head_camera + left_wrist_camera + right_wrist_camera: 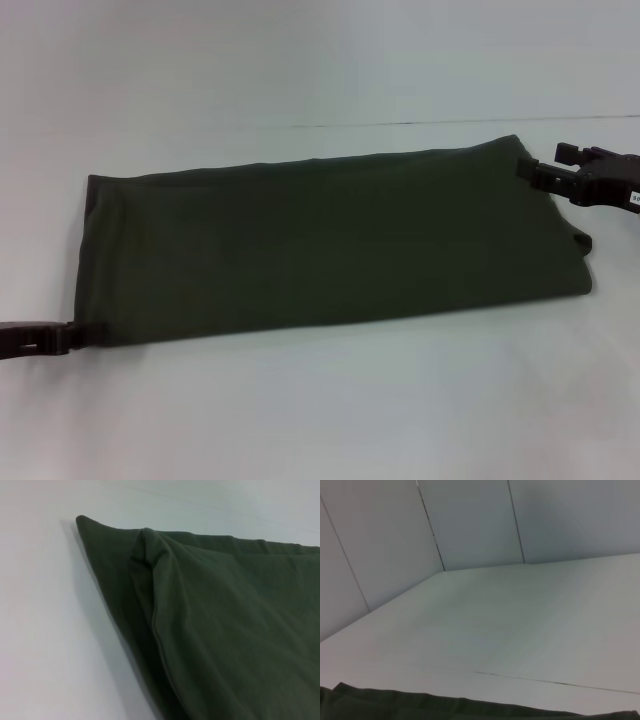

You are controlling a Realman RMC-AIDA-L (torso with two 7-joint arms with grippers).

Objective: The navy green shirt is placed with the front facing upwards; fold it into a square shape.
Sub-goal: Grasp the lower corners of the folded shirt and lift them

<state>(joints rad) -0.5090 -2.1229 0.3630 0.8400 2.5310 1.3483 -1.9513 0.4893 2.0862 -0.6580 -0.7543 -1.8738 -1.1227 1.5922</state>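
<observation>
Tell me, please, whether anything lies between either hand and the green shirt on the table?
Nothing visible does. The left hand sits right at the navy green shirt's near left corner, and the right hand at its far right corner; only bare white table surrounds the cloth.

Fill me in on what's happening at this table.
A two-armed robot is folding a dark green shirt on a white table. The shirt already lies folded into a long band, plain side up, no lettering showing. The left gripper is at the band's near left corner and the right gripper is at its far right corner. The right one does not pinch the cloth yet; whether the left one actually pinches it is unclear. The band is not yet a square.
</observation>
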